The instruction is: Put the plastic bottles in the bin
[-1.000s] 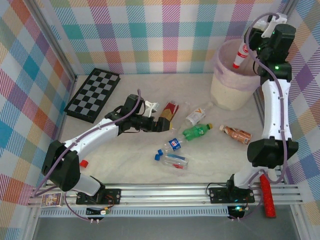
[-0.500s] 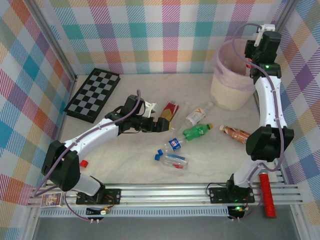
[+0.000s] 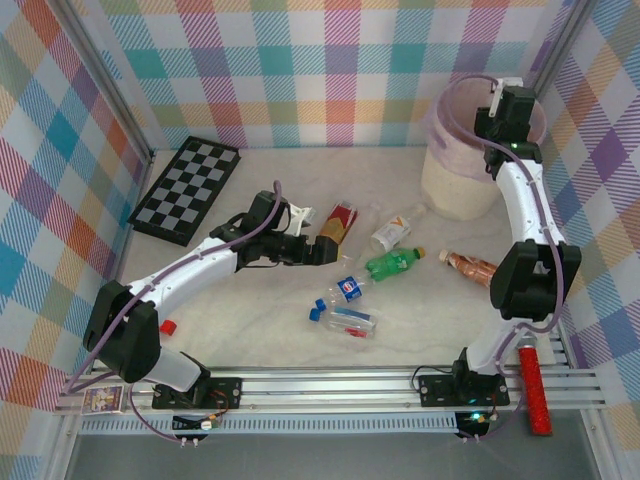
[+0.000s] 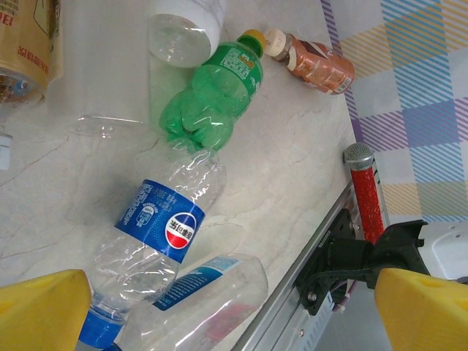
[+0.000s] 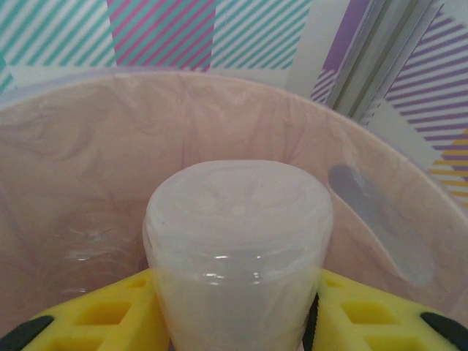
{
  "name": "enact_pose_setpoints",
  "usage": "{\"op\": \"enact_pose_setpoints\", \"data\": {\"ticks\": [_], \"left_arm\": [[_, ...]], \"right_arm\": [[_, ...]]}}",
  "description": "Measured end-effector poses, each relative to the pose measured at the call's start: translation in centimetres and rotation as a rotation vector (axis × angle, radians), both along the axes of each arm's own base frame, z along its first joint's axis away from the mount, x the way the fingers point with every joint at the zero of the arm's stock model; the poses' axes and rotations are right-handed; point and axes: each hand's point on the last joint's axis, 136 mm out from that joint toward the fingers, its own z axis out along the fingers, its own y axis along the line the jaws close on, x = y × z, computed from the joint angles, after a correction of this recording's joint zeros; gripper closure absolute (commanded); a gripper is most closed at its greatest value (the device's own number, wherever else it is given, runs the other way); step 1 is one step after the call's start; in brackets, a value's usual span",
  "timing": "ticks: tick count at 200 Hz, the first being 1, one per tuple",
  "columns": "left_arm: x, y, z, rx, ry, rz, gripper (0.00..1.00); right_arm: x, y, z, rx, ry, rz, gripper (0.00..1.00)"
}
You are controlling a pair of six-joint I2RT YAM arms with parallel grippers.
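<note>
Right wrist view: a clear bottle (image 5: 238, 219) is clamped in the right claw (image 5: 238, 314) over the bin (image 5: 88, 146); the left claw (image 4: 234, 307) is held apart. If released off-centre, the rim could be struck, bouncing it out.

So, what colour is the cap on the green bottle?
Yellow. The green bottle shows its cap best in the left wrist view.

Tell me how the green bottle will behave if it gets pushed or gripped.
The green bottle lies on its side on the smooth table, so a push would probably roll it. It looks empty, with a dented base, so likely light and soft under a squeeze. Its base appears to touch the Pepsi bottle, which may shift too.
</note>
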Motion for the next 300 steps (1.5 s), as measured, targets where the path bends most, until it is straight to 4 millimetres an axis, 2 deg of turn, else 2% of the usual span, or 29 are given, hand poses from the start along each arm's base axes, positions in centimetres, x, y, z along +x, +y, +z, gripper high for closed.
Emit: {"op": "enact_pose_setpoints", "data": {"ticks": [42,63,102,123,170,184,198,225,241,261,281,300], "left_arm": [[0.3,0.7,-0.6,0.047,-0.01,0.031,0.01],[0.7,1.4,-1.0,0.088,-0.024,0.066,0.02],[2.1,2.7,-1.8,0.175,-0.056,0.138,0.02],[3.2,2.9,-2.1,0.213,-0.077,0.165,0.03],[5.1,3.0,-3.6,0.286,-0.094,0.187,0.03],[5.7,3.1,-4.0,0.31,-0.1,0.192,0.04],[6.2,3.0,-4.3,0.327,-0.103,0.197,0.04],[7.4,3.0,-5.0,0.358,-0.113,0.203,0.04],[8.1,3.0,-5.6,0.379,-0.115,0.207,0.04],[9.2,2.9,-6.3,0.396,-0.114,0.216,0.05],[10.3,2.7,-7.0,0.408,-0.111,0.222,0.08],[11.4,2.3,-7.5,0.418,-0.114,0.221,0.1]], "right_arm": [[3.0,-2.1,-2.0,0.06,0.104,-0.041,0.48],[3.8,-3.0,-3.3,0.104,0.162,-0.053,0.42],[3.0,-3.5,-7.0,0.203,0.291,-0.072,0.12],[2.4,-3.4,-7.6,0.237,0.325,-0.073,0.0],[1.6,-2.8,-7.0,0.269,0.338,-0.056,0.01],[1.0,-2.6,-5.8,0.275,0.323,-0.05,0.01],[0.3,-2.2,-3.7,0.28,0.287,-0.036,0.01],[-2.1,-1.1,1.7,0.263,0.191,-0.011,0.01],[-4.1,-0.1,5.3,0.252,0.117,0.013,0.01],[-6.6,1.4,8.8,0.25,0.041,0.059,0.01],[-8.7,3.7,11.2,0.281,0.0,0.144,0.01],[-10.6,5.9,12.4,0.346,-0.007,0.23,0.01]]}}
